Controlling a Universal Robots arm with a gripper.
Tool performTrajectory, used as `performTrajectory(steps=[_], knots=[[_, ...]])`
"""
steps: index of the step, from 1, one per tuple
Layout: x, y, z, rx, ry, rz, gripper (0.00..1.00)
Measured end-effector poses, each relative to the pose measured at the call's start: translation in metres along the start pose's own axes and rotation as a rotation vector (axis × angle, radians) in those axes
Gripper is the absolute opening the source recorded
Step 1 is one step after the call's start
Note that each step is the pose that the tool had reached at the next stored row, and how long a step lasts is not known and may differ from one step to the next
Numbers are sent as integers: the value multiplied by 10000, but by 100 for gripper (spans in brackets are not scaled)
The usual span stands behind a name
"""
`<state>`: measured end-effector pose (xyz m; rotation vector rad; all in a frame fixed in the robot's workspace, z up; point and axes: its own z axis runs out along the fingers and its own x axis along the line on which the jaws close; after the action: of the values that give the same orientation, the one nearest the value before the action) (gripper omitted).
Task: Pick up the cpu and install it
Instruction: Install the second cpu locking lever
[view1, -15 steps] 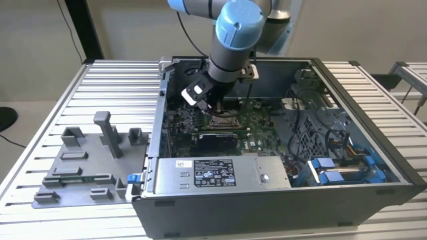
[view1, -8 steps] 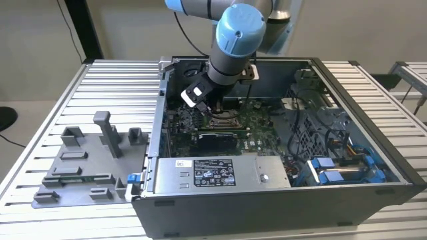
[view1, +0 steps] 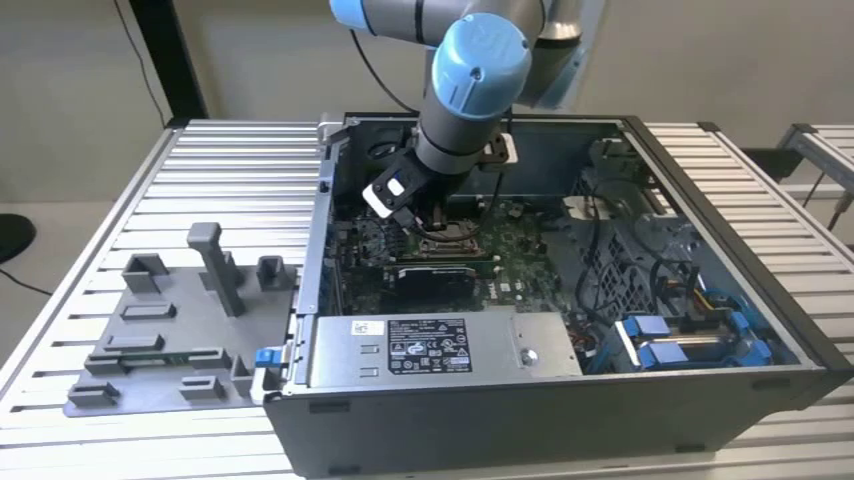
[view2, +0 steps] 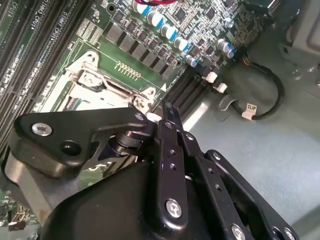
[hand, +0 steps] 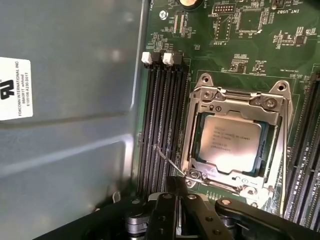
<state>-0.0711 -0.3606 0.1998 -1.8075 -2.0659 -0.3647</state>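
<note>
The cpu (hand: 233, 145) lies flat inside the square metal-framed socket (hand: 235, 102) on the motherboard (hand: 260, 45), its silvery top facing up — already seated in the frame rather than carried by the tool. In the first wrist view the socket sits beside the bank of black memory slots (hand: 160, 125), which run along the edge of the board next to the grey side wall of the case (hand: 70, 100).

The gripper (hand: 172, 187) hangs just off the socket's near corner, by the thin wire of the retention lever (hand: 167, 160). Its fingers stand narrow and close together with nothing visible between them, though whether they are fully pressed shut cannot be told. The cpu therefore lies just ahead of the fingertips, near but apart.

In the exterior view the arm (view1: 467, 90) reaches down into the open computer case (view1: 747, 200), toward the middle of the board, while the grey fixture blocks (view1: 174, 320) sit on the table well outside the case wall.
</note>
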Motion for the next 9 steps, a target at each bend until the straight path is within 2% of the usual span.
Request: performTrajectory(steps=[6,9], knots=[[23,9,29,1,0,0,0],[28,33,31,3,-22,3,0]])
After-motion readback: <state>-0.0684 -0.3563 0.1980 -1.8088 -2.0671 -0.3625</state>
